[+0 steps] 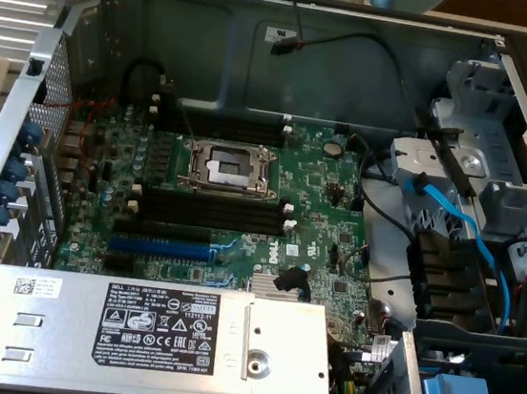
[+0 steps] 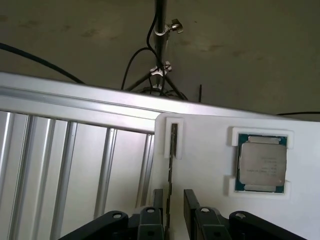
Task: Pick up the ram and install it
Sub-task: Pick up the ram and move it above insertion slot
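Note:
The ram [image 2: 173, 150] stands on its long edge as a thin dark strip, its far end held in a notch of a white tray [image 2: 210, 170]. My gripper [image 2: 173, 205] is open and straddles the ram's near end. One black finger [image 2: 158, 200] lies close beside the ram, and the other finger [image 2: 190, 202] stands a little apart from it. In the exterior view, the black memory slots [image 1: 209, 211] with white end clips lie bare on the green motherboard [image 1: 319, 213].
A processor chip [image 2: 262, 162] sits in a second pocket of the white tray. Ribbed aluminium table [image 2: 75, 170] lies beside the tray, with a stand pole and cables [image 2: 160, 60] beyond. The open case holds a CPU socket [image 1: 227, 167], blue expansion slot [image 1: 166, 248], power supply [image 1: 132, 330] and blue cable [image 1: 453, 220].

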`<state>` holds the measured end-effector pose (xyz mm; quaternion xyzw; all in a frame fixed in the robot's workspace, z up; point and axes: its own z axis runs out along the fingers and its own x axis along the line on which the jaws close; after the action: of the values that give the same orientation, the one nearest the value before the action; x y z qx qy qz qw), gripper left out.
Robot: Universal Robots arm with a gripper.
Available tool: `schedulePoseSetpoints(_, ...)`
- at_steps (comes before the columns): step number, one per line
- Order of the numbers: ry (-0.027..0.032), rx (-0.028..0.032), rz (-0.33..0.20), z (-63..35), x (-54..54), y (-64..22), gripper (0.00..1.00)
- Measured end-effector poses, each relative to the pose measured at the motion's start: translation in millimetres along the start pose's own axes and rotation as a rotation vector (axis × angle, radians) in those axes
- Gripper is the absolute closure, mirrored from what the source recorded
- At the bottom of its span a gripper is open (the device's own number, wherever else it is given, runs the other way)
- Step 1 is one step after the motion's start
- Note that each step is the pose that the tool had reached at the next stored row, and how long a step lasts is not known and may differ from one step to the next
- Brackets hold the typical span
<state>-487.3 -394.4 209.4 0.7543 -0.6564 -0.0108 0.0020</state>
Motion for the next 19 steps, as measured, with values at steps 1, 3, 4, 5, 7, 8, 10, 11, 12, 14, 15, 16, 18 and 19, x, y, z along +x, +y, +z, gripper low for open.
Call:
schedulePoseSetpoints(1,0.0014,-0.0004,0.000,0.3,0.0,0.0,0.69)
schedulePoseSetpoints(3,0.0029,-0.0006,0.000,1.0,0.0,0.0,0.69)
schedulePoseSetpoints(4,0.0035,-0.0006,0.000,1.3,0.0,0.0,0.69)
schedulePoseSetpoints(5,0.0040,-0.0006,0.000,1.6,0.1,0.0,0.69)
schedulePoseSetpoints(7,0.0049,-0.0004,0.000,3.1,0.1,-0.1,0.69)
schedulePoseSetpoints(8,0.0053,-0.0007,0.000,4.1,0.2,-0.1,0.69)
schedulePoseSetpoints(10,0.0061,-0.0007,0.000,5.8,0.2,-0.1,0.69)
schedulePoseSetpoints(11,0.0064,-0.0013,0.000,6.0,0.2,0.0,0.69)
schedulePoseSetpoints(12,0.0068,-0.0016,0.000,6.3,0.2,0.0,0.69)
schedulePoseSetpoints(14,0.0069,-0.0017,0.000,6.5,0.2,-0.1,0.69)
schedulePoseSetpoints(15,0.0069,-0.0017,0.000,6.6,0.2,-0.1,0.69)
schedulePoseSetpoints(16,0.0068,-0.0016,0.000,6.7,0.2,-0.1,0.69)
schedulePoseSetpoints(18,0.0068,-0.0014,0.000,6.8,0.3,0.0,0.69)
schedulePoseSetpoints(19,0.0068,-0.0015,0.000,6.7,0.3,0.0,0.69)
